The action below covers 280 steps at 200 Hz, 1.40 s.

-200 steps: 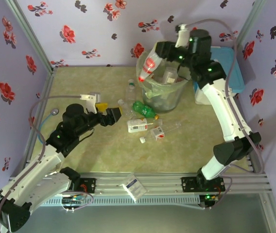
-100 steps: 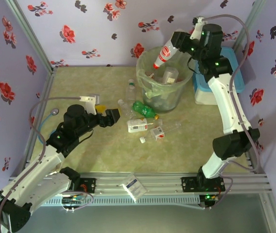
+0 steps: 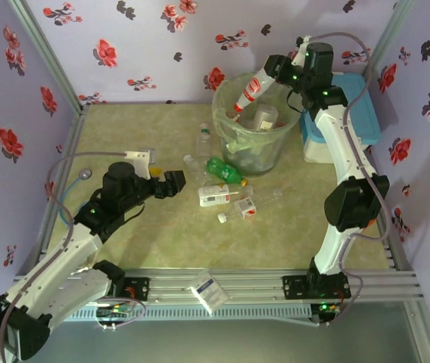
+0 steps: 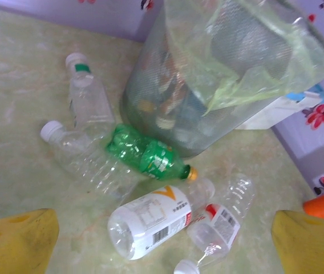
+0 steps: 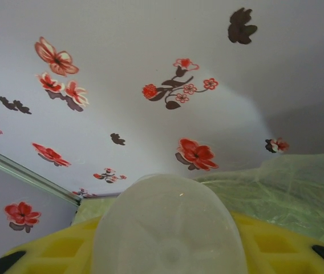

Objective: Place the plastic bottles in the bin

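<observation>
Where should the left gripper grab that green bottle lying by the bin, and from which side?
Grip the green bottle around its middle, probably straight from above, jaws across its length. It lies on its side with a clear bottle at its base end and the bin close behind, so above looks freest for the open left gripper.

Round translucent grey-green plastic bin [image 3: 268, 155], lined with a pale green bag: upright, with several bottles inside. Clear red-labelled plastic bottle [image 3: 250, 91]: tilted cap-down over the bin rim, gripped at its base by the right gripper [image 3: 268, 73]. Green yellow-capped bottle [image 4: 148, 157], white-labelled bottle [image 4: 150, 220] and clear bottles [image 4: 82, 154]: on the table [image 3: 124, 136] beside the bin.
</observation>
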{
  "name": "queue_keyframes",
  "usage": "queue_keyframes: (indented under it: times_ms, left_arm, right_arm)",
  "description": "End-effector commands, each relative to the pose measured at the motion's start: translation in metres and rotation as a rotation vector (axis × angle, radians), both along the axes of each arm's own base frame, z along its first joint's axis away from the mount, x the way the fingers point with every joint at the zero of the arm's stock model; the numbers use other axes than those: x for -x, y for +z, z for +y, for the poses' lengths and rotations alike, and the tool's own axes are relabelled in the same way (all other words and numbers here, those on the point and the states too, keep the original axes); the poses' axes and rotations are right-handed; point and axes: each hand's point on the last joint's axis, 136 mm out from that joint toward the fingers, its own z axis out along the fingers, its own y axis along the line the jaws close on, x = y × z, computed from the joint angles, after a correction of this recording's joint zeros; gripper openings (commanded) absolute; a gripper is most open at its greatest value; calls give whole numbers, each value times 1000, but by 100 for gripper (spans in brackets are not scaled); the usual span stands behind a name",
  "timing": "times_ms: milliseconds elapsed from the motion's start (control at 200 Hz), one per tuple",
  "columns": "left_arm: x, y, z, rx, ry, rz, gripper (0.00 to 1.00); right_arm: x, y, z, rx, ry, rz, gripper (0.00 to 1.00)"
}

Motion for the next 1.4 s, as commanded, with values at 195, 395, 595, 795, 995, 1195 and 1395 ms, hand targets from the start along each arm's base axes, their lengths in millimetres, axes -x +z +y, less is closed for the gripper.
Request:
queue_keyframes:
  times_ms: [195,395,595,795,995,1195,1395]
  left_arm:
    - [-12,-16,-1,-46,26,73,96]
    - [-17,-18,-4,-55,21,79,96]
    - [-21,-19,-7,-60,15,84,96]
    - [-22,-19,-10,-55,10,84,96]
    - [-23,-29,-9,-89,10,125,96]
    - [-27,-51,-26,-194,-59,166,96]
    - [-27,-79,-60,-364,-215,196,97]
  right_arm:
    - [0,-19,-16,53,-7,47,75]
    - [14,-20,-32,180,-52,73,77]
    - [28,-29,-52,306,-110,119,62]
    - [37,-54,-52,329,-89,173,49]
    - [46,-43,-46,294,-62,145,47]
    - [79,0,-43,264,-28,65,55]
    - [120,4,-38,252,35,77,76]
